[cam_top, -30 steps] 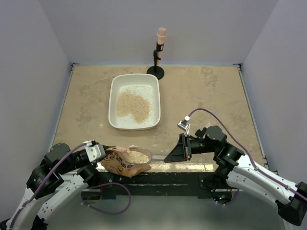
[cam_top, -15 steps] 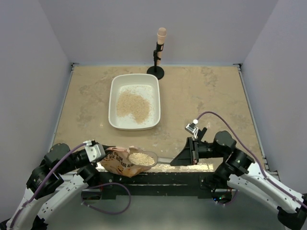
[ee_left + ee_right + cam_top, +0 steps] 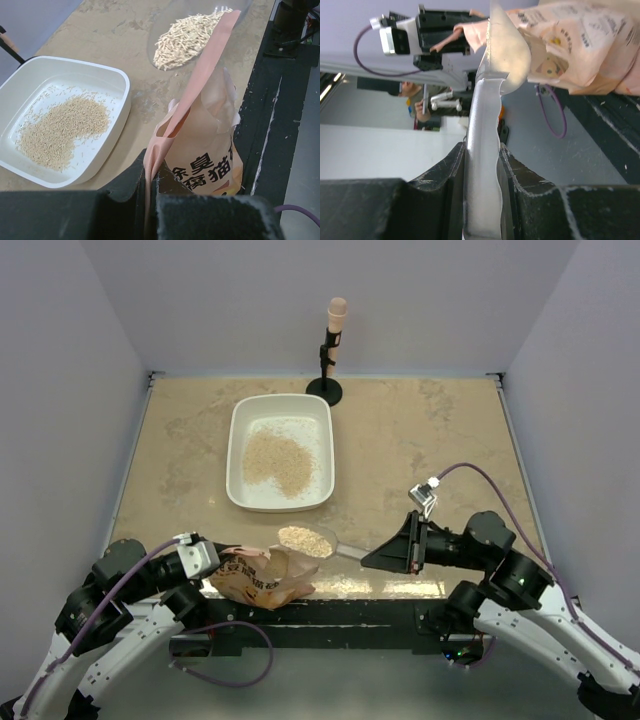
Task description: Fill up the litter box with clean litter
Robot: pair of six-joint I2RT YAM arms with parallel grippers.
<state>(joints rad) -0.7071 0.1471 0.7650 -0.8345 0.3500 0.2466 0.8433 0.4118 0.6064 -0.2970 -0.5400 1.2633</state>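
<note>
There is one litter box (image 3: 237,440), one bag (image 3: 262,582), one scoop (image 3: 318,543) and one stand (image 3: 330,352). The litter shows in two lots.

The left jaws are pinched shut on the bag's top edge, at the near edge of the table (image 3: 430,430), left of the middle. The orange-pink bag stands crumpled there with its mouth open.

The white box lies well apart from the bag, left of the table's middle and toward the far edge. Its long axis runs from the near edge to the far edge. A loose tan pile of litter (image 3: 278,462) covers part of its floor, and scattered grains lie around the pile.

The clear scoop sits just beyond the bag's mouth, between bag and box. Its bowl points left, its handle right, and its long axis runs roughly along the near edge. It carries a heap of litter (image 3: 306,539).

The right jaws are narrow, clamped on the scoop's handle.

The stand rises at the middle of the far edge.
</note>
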